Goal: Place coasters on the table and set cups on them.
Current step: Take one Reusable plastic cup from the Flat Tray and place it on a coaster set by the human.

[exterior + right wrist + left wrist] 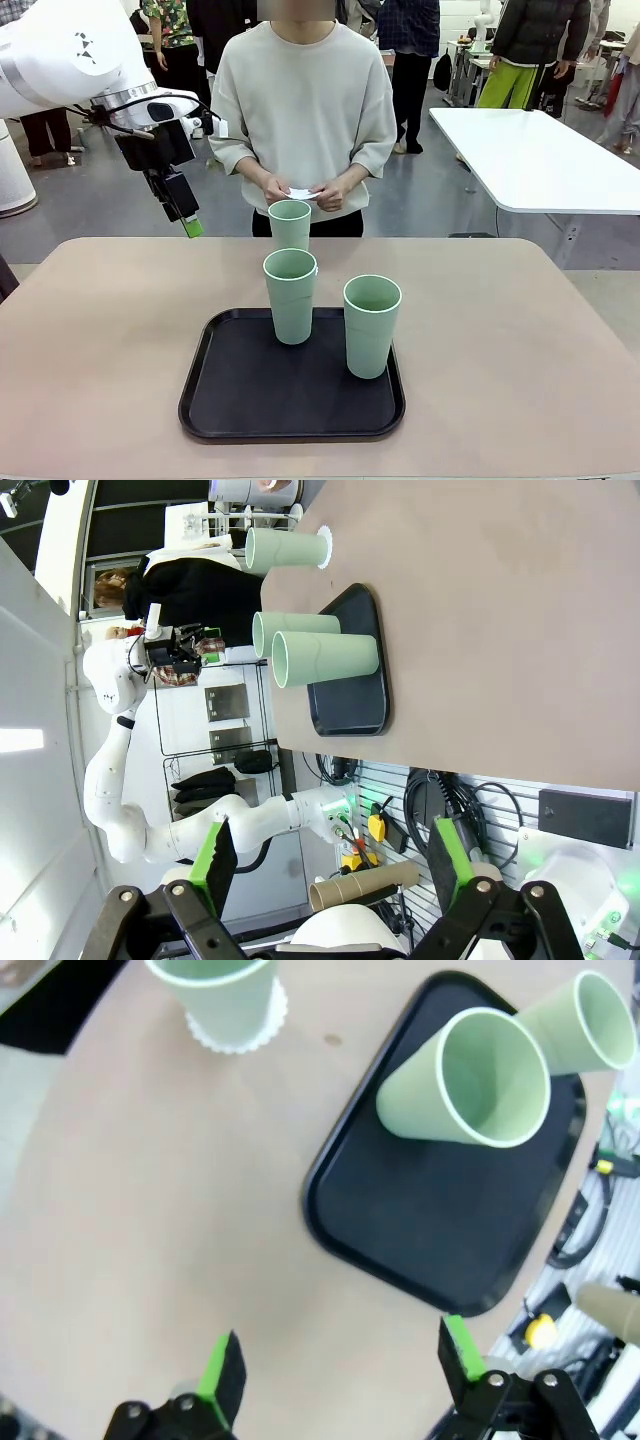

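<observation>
Currently, the black rounded-corner tray (250, 392) is the reference point on the beige matte counter (100, 330). One tall mint-green plastic tumbler (291, 297) stands upright on the tray near its far edge, and a second identical tumbler (371, 325) stands upright toward the tray's right side; both are judged to be staged there awaiting transfer. A third tumbler (290, 224) stands just beyond the tray's far edge, seated on a round white scalloped paper coaster (232, 1044) whose lacy rim shows around the base, so one set appears complete. On the far side of the tray, the person's hands (330, 192) hold another white coaster (302, 193) at waist height, clear of the counter; it is judged to be the next one to lay down. The left pincer (340, 1355) is released, jaws spread wide with nothing between the green pads, and hovers above bare counter off the tray's far left corner. That raised, open stance probably keeps it clear of the person's placing area while leaving a short reach to the nearest tray tumbler. The right pincer (333, 838) is likewise released and empty, held well apart from the tray on the robot's side of the counter, apparently parked out of the working zone.
</observation>
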Robot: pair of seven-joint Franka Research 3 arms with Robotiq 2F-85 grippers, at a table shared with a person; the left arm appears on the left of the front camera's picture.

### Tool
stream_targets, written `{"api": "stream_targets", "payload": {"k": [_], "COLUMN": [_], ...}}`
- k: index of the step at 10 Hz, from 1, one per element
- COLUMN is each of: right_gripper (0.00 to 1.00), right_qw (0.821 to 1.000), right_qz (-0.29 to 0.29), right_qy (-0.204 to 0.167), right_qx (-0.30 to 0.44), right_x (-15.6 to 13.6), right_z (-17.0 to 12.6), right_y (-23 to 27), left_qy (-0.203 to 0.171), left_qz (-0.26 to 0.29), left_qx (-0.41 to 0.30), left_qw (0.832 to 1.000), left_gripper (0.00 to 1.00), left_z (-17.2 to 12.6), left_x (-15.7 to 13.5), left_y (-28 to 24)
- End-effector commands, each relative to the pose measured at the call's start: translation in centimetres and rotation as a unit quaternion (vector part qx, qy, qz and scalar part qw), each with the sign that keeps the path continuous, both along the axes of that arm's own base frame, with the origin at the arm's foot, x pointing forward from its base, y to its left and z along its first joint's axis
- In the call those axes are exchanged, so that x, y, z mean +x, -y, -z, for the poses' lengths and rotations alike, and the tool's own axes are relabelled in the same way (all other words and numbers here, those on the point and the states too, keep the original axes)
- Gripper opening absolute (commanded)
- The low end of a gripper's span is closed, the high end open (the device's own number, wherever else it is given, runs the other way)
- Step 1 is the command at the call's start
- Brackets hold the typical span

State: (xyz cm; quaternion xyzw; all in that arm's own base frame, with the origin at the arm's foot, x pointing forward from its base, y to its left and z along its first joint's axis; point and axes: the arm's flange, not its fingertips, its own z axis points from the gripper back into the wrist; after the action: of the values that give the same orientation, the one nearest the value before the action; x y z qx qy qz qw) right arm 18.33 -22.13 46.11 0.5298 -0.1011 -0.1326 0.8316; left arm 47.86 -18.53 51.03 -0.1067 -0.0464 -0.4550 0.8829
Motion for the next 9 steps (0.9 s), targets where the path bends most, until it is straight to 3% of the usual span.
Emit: {"api": "stream_targets", "payload": {"k": [1, 5, 6, 7, 9], "right_gripper": [1.0, 1.0, 1.0, 1.0, 1.0], "right_qw": [1.0, 1.0, 1.0, 1.0, 1.0], "right_qz": [-0.001, -0.001, -0.001, -0.001, -0.001], "right_qy": [0.011, 0.011, 0.011, 0.011, 0.011], "right_qx": [0.007, 0.007, 0.007, 0.007, 0.007], "right_x": [0.1, 0.1, 0.1, 0.1, 0.1], "right_z": [0.0, 0.0, 0.0, 0.0, 0.0], "right_y": [0.0, 0.0, 0.0, 0.0, 0.0], "left_qy": [0.0, 0.002, -0.051, -0.08, -0.092], "left_qz": [0.013, 0.005, -0.097, -0.15, -0.203], "left_qx": [0.005, 0.0, -0.08, -0.137, -0.253], "left_qw": [1.0, 1.0, 0.991, 0.976, 0.941], "left_gripper": [1.0, 1.0, 1.0, 1.0, 1.0], "left_z": [-0.4, -0.1, 0.5, 0.4, 1.8], "left_x": [0.2, 0.0, -2.7, -4.7, -8.6], "left_y": [-0.2, 0.0, -0.9, -2.5, -6.5]}}
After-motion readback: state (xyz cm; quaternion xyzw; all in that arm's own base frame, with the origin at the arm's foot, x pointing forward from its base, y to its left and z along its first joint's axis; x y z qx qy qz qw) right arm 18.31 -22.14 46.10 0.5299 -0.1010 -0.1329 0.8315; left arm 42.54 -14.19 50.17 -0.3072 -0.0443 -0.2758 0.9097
